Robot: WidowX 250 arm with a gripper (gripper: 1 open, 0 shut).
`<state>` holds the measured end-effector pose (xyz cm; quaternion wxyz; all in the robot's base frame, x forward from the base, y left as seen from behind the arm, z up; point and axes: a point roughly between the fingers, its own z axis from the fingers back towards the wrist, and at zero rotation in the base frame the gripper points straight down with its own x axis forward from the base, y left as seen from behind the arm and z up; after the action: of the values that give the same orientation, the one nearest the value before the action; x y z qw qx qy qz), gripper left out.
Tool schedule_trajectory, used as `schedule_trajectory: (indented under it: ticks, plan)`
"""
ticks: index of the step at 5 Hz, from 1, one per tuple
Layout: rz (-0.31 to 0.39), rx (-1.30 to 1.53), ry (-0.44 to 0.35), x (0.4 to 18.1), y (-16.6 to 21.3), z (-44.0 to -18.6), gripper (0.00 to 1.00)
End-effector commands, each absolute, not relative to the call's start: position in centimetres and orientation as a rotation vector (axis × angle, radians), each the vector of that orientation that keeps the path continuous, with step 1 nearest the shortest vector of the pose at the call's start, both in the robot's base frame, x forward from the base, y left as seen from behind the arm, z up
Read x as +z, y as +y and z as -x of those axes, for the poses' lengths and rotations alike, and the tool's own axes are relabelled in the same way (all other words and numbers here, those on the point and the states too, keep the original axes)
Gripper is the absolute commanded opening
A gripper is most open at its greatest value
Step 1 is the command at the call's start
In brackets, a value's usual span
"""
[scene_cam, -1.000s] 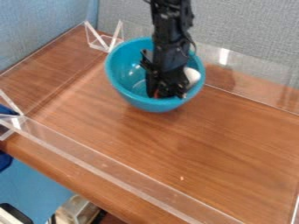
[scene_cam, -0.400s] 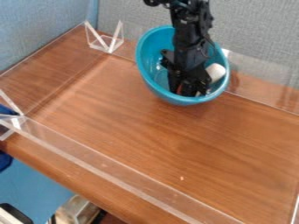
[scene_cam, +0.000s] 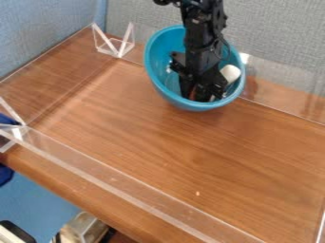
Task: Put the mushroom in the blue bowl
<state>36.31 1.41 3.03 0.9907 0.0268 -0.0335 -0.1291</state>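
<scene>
The blue bowl (scene_cam: 158, 80) is standing on the wooden table (scene_cam: 140, 152), near the grey wall (scene_cam: 279, 33), and it seems to be leaning a little. The black claw (scene_cam: 200, 93) is reaching down inside the bowl, and its fingers are keeping together. The mushroom (scene_cam: 230, 72) is showing as a small white piece just beside the claw, and it is lying inside the bowl, at the side toward the right of the view. I am not seeing any sign that the claw is gripping it, but the dark fingers are hiding part of the bowl. So the main work is looking done, in my judgement. What is remaining is only lifting the claw out straight, without dragging the bowl or tipping it.
</scene>
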Motion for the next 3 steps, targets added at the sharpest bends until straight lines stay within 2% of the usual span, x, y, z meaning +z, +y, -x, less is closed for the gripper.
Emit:
schedule_trajectory:
  ticks: [1,3]
  plan:
    - [-0.053,-0.208,0.000,1.5,2.3,-35.5,0.00]
    - [-0.051,-0.145,0.019,0.3,3.1,-33.6,0.00]
